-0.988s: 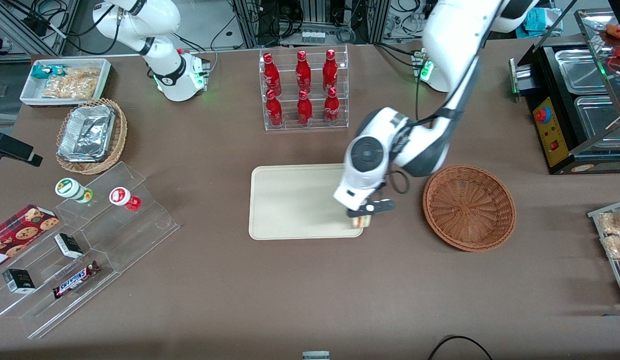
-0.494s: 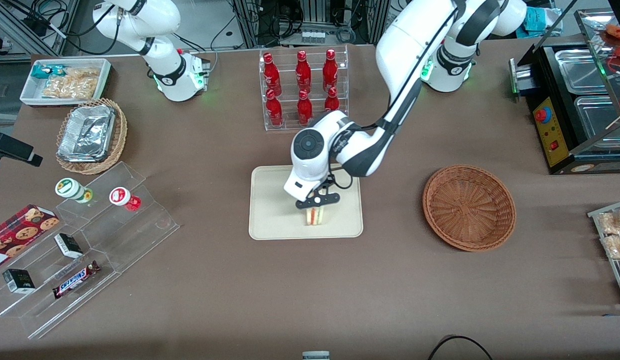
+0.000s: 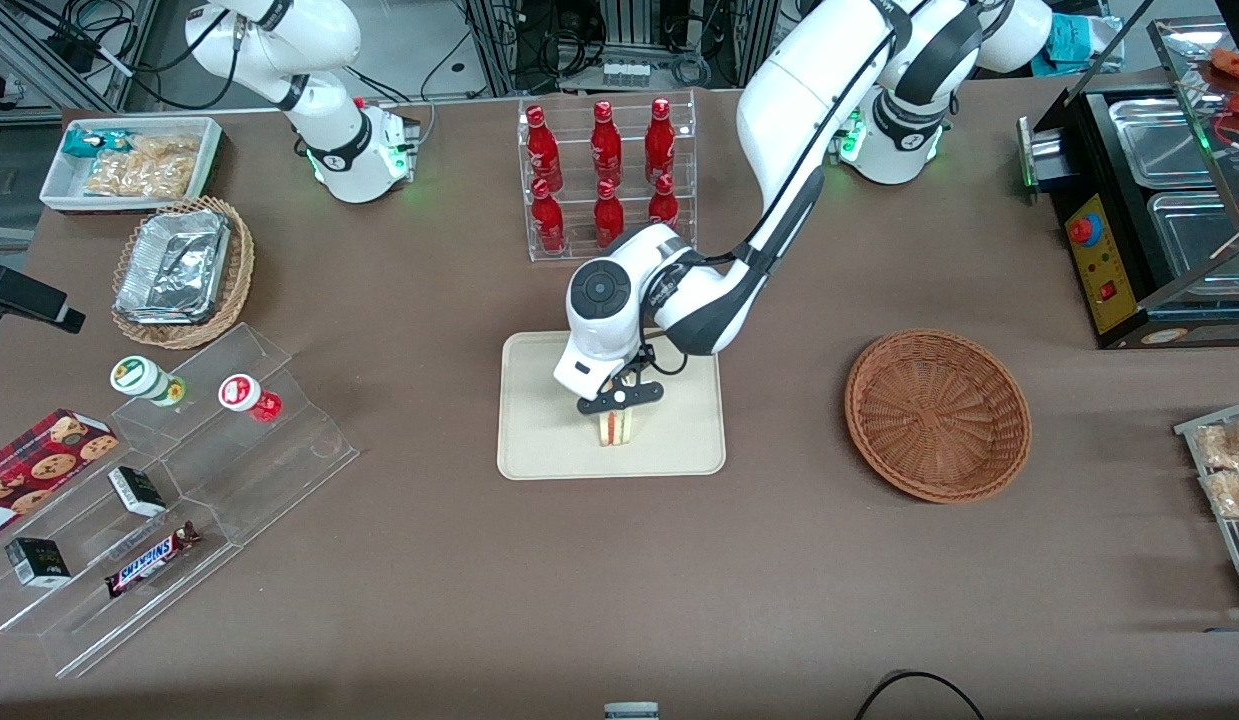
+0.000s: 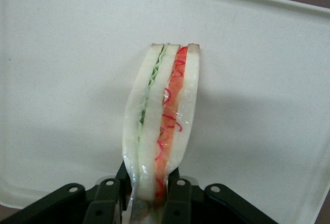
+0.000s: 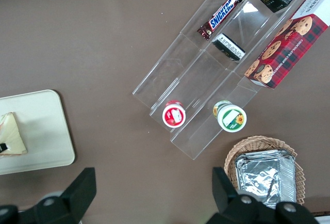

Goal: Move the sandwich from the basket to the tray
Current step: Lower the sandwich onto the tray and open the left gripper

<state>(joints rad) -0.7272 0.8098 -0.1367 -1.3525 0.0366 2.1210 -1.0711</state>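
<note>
Claw: we see the claw (image 3: 619, 397) over the middle of the tray, its two black fingers (image 4: 105, 199) pressed against the sides of the sandwich, so it is gripping the sandwich.
Sandwich: the sandwich (image 3: 615, 427) stands on edge with its red and green filling facing the front camera; its pale bread face also shows in the right wrist view (image 5: 11, 135). In the left wrist view (image 4: 161, 126) the wrapped wedge hangs between the fingers against the tray's pale surface.
Contact: we think the sandwich's lower edge touches the tray, though we cannot be sure from these views.
Tray: the tray (image 3: 539, 440) lies flat on the counter (image 3: 619, 580), nearer the front camera than the bottle rack. Taking the tray's edge farthest from the front camera as 12 o'clock, the sandwich sits just toward 6 o'clock of the tray's centre.
Basket: the basket (image 3: 937, 415) sits well apart from the tray, toward the working arm's end of the counter, with nothing in it.
Bottle rack: a clear rack of red bottles (image 3: 607, 180) stands at the tray's 12 o'clock.
Acrylic steps: a clear stepped stand (image 3: 179, 500) with snacks lies toward the parked arm's end.
</note>
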